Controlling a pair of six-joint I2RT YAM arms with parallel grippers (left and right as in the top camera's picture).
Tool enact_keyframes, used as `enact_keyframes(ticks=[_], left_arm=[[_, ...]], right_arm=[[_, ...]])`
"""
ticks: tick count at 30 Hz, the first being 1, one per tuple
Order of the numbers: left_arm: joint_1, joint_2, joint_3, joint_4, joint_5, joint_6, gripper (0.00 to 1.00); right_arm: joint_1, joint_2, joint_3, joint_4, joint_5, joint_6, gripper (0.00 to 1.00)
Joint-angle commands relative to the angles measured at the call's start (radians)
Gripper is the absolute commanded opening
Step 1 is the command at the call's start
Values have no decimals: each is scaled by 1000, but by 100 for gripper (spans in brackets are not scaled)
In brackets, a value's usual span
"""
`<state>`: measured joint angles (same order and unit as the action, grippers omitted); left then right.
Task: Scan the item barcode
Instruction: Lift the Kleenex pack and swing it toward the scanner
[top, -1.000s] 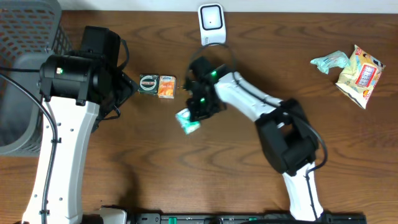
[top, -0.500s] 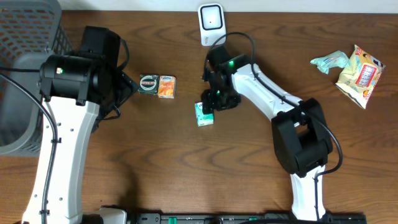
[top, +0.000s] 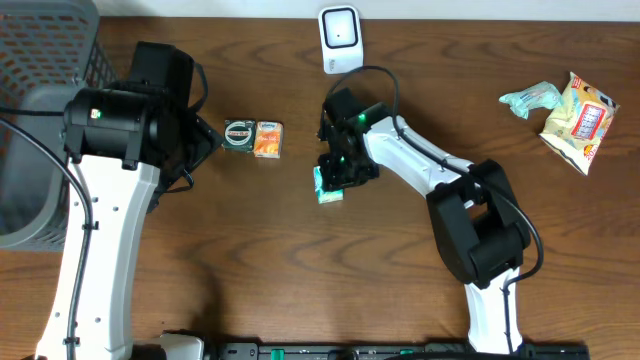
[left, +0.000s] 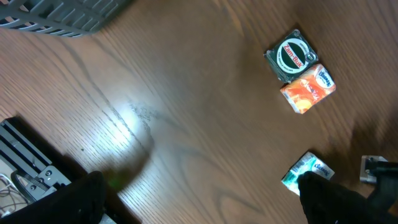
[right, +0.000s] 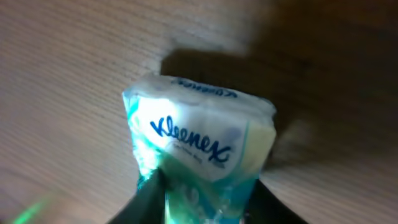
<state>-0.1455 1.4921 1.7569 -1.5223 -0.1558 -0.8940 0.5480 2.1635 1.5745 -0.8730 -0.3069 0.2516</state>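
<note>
- Tissue pack (right: 199, 149): small soft plastic packet with a white panel, blue "Kleenex" lettering, teal-green edges and a pale yellow-green side. I see it low over the middle of the worktop (top: 250, 270). It is apart from the white scanner (top: 339, 38) at the far edge and right of an orange box (top: 267, 139).
- Right pincer (top: 338, 176): narrowed onto one end of the tissue pack, gripping it.
- Left pincer (left: 211, 202): fingers spread wide, nothing between them.

Kleenex pack (right: 199, 155): lower end cut off, btm edge; overhead, right pincer (top: 338, 178) hides part.
</note>
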Motion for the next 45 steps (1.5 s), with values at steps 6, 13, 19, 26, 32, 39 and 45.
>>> enact_keyframes(ticks=[6, 13, 19, 26, 32, 39, 45], left_arm=[[5, 2, -2, -6, -6, -6, 98], [5, 2, -2, -6, -6, -6, 98], [5, 2, -2, -6, -6, -6, 98], [5, 2, -2, -6, -6, -6, 98], [5, 2, -2, -6, -6, -6, 98], [5, 2, -2, -6, -6, -6, 98], [5, 2, -2, -6, -6, -6, 98]], right_arm=[[-63, -24, 3, -11, -183, -40, 1], [-192, -104, 16, -14, -590, -155, 1], [-307, -172, 16, -109, -851, -376, 1], [-418, -183, 16, -305, -1008, -676, 1], [-444, -183, 16, -375, -1055, -795, 1], [-415, -183, 16, -376, -1057, -807, 1], [-395, -183, 16, -372, -1054, -807, 1]])
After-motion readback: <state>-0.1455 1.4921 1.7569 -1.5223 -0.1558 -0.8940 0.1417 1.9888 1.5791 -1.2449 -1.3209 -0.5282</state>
